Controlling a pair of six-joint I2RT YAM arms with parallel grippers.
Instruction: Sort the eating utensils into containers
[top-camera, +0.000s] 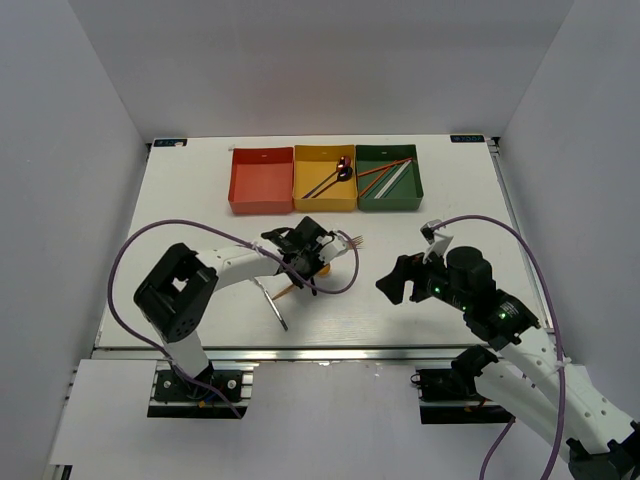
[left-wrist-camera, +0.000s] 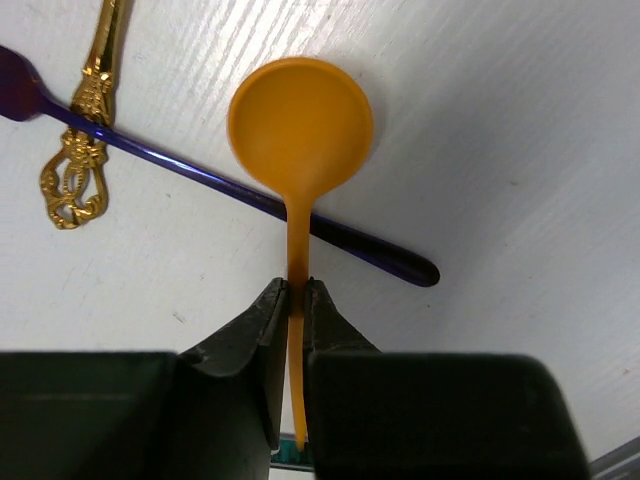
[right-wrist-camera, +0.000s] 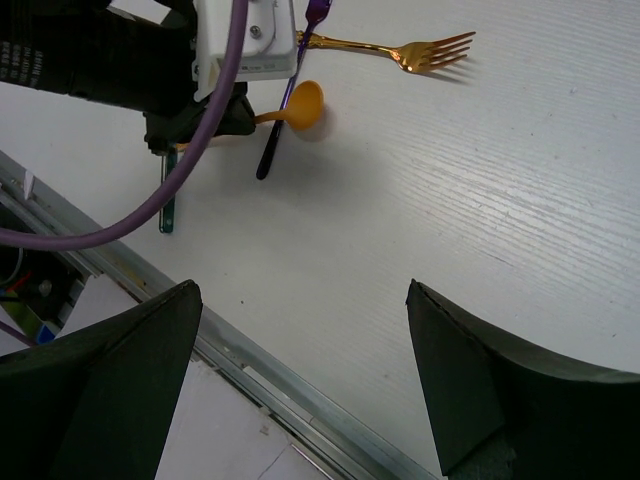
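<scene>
My left gripper (left-wrist-camera: 297, 286) is shut on the thin handle of an orange spoon (left-wrist-camera: 300, 125), whose round bowl points away from the jaws. The spoon crosses over a purple-iridescent utensil (left-wrist-camera: 250, 195) lying on the white table. A gold fork (right-wrist-camera: 400, 50) lies beside them, its ornate handle (left-wrist-camera: 75, 170) at the left of the left wrist view. In the top view the left gripper (top-camera: 305, 262) is at mid-table. My right gripper (top-camera: 400, 280) is open and empty, hovering over bare table (right-wrist-camera: 300, 290). The red-orange box (top-camera: 260, 185), yellow box (top-camera: 310, 165) and dark green box (top-camera: 390, 205) stand in a row at the back.
The yellow box holds dark and gold-orange spoons (top-camera: 338, 175). The green box holds chopsticks (top-camera: 395, 175). A thin dark utensil (top-camera: 272, 305) lies near the front edge, left of centre. The metal table rail (right-wrist-camera: 300, 410) runs just below the right gripper.
</scene>
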